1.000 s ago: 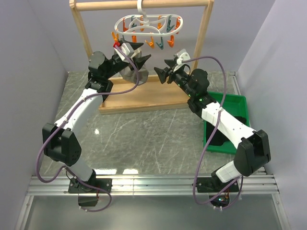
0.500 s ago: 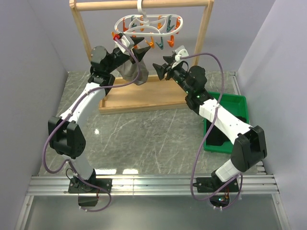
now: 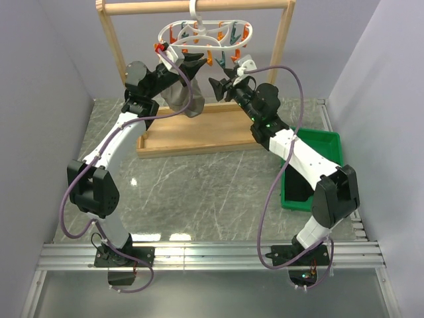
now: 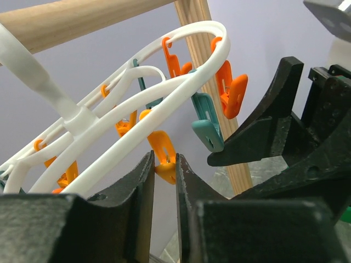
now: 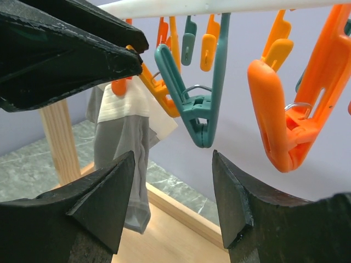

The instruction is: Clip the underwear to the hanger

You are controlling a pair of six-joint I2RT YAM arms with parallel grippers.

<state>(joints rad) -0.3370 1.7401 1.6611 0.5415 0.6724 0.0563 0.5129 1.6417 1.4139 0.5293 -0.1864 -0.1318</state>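
**Both grippers rose to the hanger (image 3: 199, 28) while the underwear (image 3: 299, 192) hung just beneath it**

From the top camera, over the past second the left gripper (image 3: 184, 59) climbed to the underside of the hanger's left half, its jaws narrowing as it went. The right gripper (image 3: 220, 85) moved up and inward to just below the hanger's middle. The grey underwear (image 3: 180, 99) hung beneath the hanger's left half, under the left gripper. A dark heap lay in the green bin (image 3: 324, 142) well below and to the right of the hanger. The right arm partly hid it, and neither gripper held it.

From the left wrist, the jaws stood pressed against both sides of an orange peg (image 4: 163, 156). It hung under the hanger's rim, its long axis near upright and slightly tilted.

From the right wrist, the fingers stood wide apart and empty. A teal peg (image 5: 198, 112) dangled from the hanger just above the gap and touched neither finger.

The cloth hung just beneath the hanger, on the left arm's side. The right gripper was free, while the left gripper kept the peg.
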